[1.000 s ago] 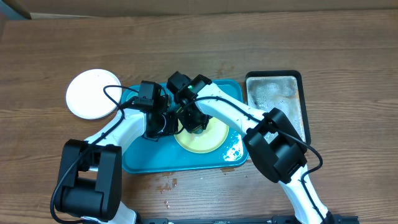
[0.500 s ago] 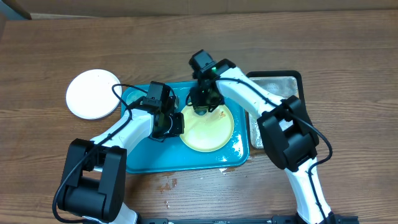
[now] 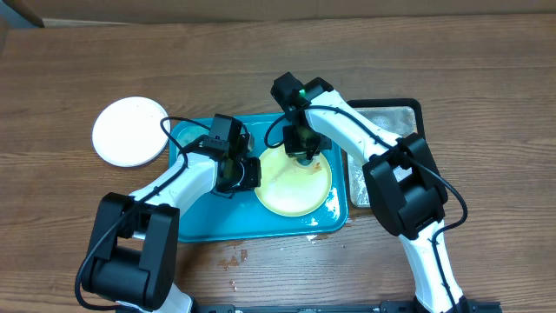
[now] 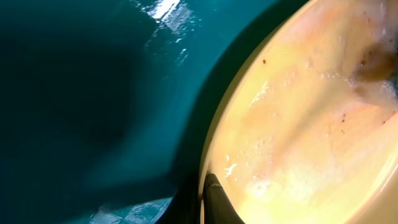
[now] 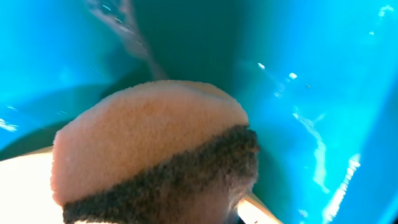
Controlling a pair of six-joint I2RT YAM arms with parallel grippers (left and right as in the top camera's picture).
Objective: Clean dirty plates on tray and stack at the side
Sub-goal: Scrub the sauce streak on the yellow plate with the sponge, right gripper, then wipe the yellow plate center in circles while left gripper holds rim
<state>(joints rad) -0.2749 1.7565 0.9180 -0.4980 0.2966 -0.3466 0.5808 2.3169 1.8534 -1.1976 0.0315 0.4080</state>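
A pale yellow-green plate (image 3: 295, 187) lies wet and soapy on the right half of the teal tray (image 3: 200, 222). My left gripper (image 3: 243, 172) is shut on the plate's left rim; one black finger (image 4: 219, 204) lies on top of the rim of the plate (image 4: 298, 124). My right gripper (image 3: 302, 148) is shut on a tan sponge with a dark scouring layer (image 5: 149, 149), pressed on the plate's far edge. The sponge hides the right gripper's own fingers. A white plate (image 3: 130, 132) sits on the table left of the tray.
A black tray (image 3: 419, 111) with foamy water stands right of the teal tray. Foam (image 3: 328, 207) lies in the teal tray's right front corner. Small brown spills (image 3: 233, 257) mark the wooden table in front of the tray.
My right gripper has carried the sponge from the plate's left part to its far right edge. The plate has slid a little right, and my left gripper went with it.
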